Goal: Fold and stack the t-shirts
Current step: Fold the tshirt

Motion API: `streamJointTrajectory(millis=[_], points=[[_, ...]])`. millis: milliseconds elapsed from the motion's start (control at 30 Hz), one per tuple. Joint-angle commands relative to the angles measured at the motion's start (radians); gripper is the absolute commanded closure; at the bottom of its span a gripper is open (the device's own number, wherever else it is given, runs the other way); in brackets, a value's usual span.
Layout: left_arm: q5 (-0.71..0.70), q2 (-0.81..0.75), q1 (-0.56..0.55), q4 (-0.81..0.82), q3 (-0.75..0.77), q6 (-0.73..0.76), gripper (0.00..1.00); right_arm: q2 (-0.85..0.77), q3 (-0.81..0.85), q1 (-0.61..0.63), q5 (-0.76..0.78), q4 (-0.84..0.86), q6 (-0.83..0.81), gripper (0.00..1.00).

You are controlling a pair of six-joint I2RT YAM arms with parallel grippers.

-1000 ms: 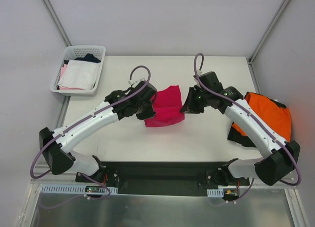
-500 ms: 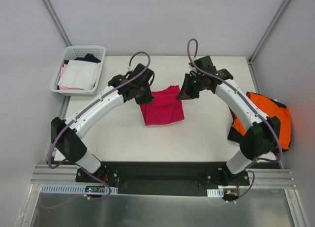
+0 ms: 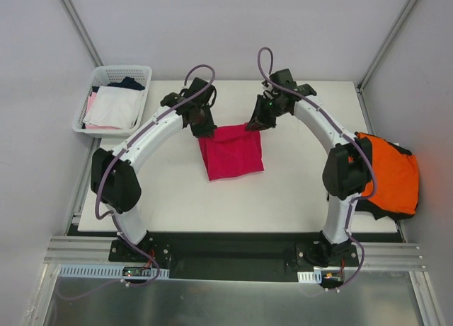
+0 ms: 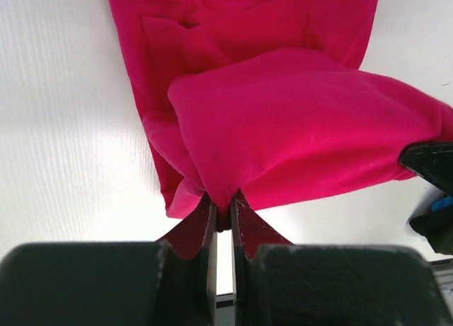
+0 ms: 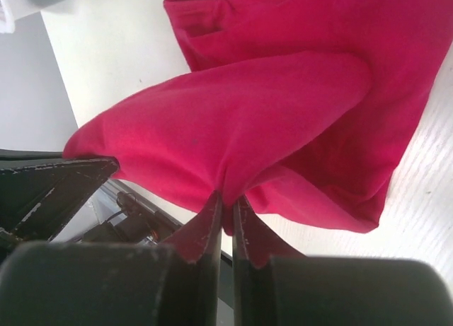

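The crimson-magenta t-shirt lies partly folded in the middle of the table. My left gripper is shut on its near left corner, and the pinched cloth shows in the left wrist view. My right gripper is shut on its near right corner, seen in the right wrist view. Both hold the near edge lifted off the table. The bright orange t-shirt lies at the table's right edge on top of a black t-shirt, which mostly hides under it.
A white mesh basket with white, pink and dark garments stands off the table's far left corner. Metal frame posts run up at the far left and far right. The right arm's elbow stands beside the orange shirt.
Both grippers have moved toward the far edge of the table, pulling the magenta shirt's near edge with them. The shirt is more folded over than before.
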Motion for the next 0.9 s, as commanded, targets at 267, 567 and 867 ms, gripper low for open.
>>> streamJointTrajectory(millis=[267,567,867], points=[[0.075,0.147,0.097,0.015,0.136,0.129,1.00,0.194,0.214,-0.046,-0.044,0.007,-0.006,0.96],[0.153,0.239,0.181,0.050,0.152,0.151,1.00,0.326,0.293,-0.057,-0.058,0.005,0.000,0.87],[0.235,0.342,0.224,0.081,0.187,0.180,0.98,0.329,0.267,-0.095,-0.029,0.012,-0.011,0.56]])
